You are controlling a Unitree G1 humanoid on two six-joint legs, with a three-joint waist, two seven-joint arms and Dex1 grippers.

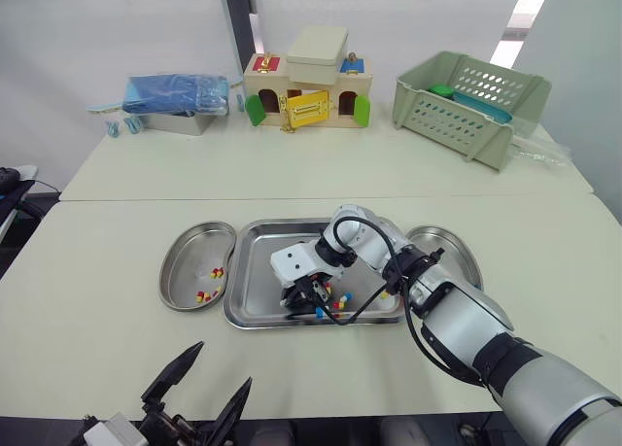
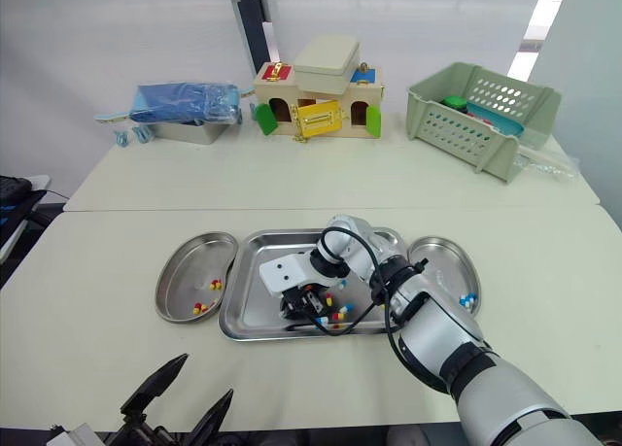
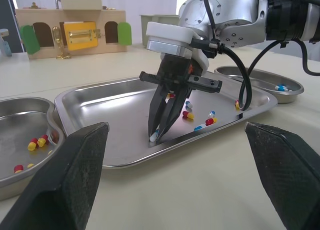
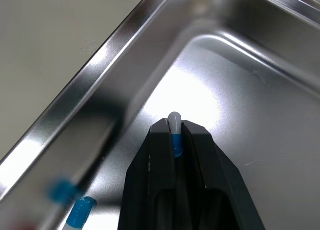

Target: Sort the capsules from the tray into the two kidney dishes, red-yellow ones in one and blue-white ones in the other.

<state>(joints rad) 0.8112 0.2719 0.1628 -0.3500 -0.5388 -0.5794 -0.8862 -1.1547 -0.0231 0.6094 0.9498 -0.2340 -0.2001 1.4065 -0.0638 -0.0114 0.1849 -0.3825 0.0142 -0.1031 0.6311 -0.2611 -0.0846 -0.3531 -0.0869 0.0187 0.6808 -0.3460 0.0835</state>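
Blue-white capsule (image 4: 174, 126) clamped between tips of right gripper (image 3: 157, 134), low over tray (image 1: 255, 230).

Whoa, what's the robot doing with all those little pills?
It is sorting capsules by colour. Its right gripper is down in the tray, shut on a blue-white capsule close to the tray's front rim. A few more capsules lie loose in the tray. The dish on the robot's left holds some red-yellow ones, and the dish on its right holds a couple of blue-white ones. The left gripper is open near the table's front edge, holding nothing.
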